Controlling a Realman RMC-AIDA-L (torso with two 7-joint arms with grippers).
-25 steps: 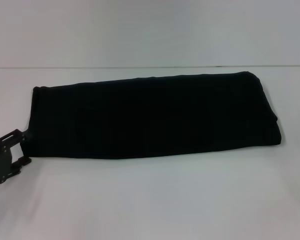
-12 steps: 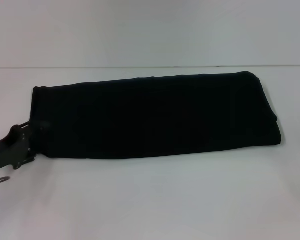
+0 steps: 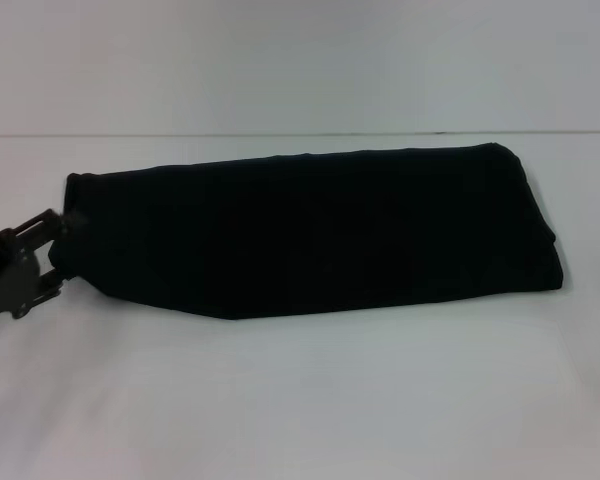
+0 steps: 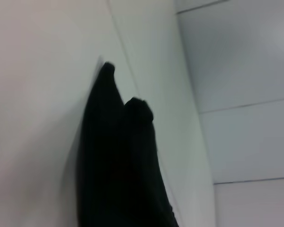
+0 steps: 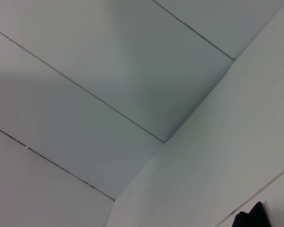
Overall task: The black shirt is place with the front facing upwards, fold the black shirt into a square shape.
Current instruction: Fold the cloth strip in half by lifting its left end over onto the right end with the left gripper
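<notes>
White table (image 3: 310, 400), pale panelled wall (image 3: 300, 60) behind. Black shirt (image 3: 310, 230) lying across the middle of the table, already folded into a long band running left to right, lettering and neck label out of sight. Right end lying flat and squared off, well apart from any gripper. Left end looking narrower, with the near-left corner pulled up off the table, so the front edge is slanting from a low point near the band's left third up toward the gripper. Left gripper (image 3: 62, 235) sitting at the shirt's left end, at the table's left edge, touching the cloth; fingers seeming clenched on the shirt's left edge, cloth bunching at the tips. Left wrist view showing the shirt (image 4: 118, 165) lengthwise as a dark ridge on the table, two small peaks at its far end. Right wrist view pointing mostly at wall panels, catching only a dark corner of shirt (image 5: 251, 218). Right gripper out of view everywhere.
</notes>
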